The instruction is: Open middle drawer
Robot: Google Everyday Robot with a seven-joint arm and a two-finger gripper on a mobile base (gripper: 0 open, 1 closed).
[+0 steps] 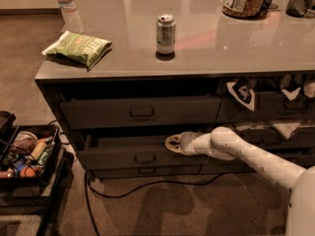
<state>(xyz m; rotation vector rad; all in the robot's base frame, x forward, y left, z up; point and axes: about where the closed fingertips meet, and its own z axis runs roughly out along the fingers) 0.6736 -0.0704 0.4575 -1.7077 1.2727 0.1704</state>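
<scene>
The gripper (175, 144) sits at the upper edge of the middle drawer (118, 159), at the end of the white arm (256, 161) that reaches in from the right and low. It is closed, but whether it is clamped on that edge cannot be told from here. The drawer's front lies directly below and mostly to the left of the gripper. Its long axis runs left to right across the cabinet, so the tool meets it right of centre. The small pull handle (145, 157) is just down and to the left of the gripper, close by but apart from it. Behind the front's top edge, level with the gripper and to its left, a dim strip of the drawer's inside shows. I judge from this that the drawer stands partly out of the cabinet. The taller top drawer (98, 113) is above the gripper and the slim bottom drawer (147, 170) is below it, and neither is touched. The coming move turns on direction: the drawer slides square to its front, outward toward the viewer. Because the contact is off-centre to the right, the pull probably needs to stay straight to keep the drawer from skewing. A dark cable (147, 186) lies on the floor below the gripper, under the drawer's path.
</scene>
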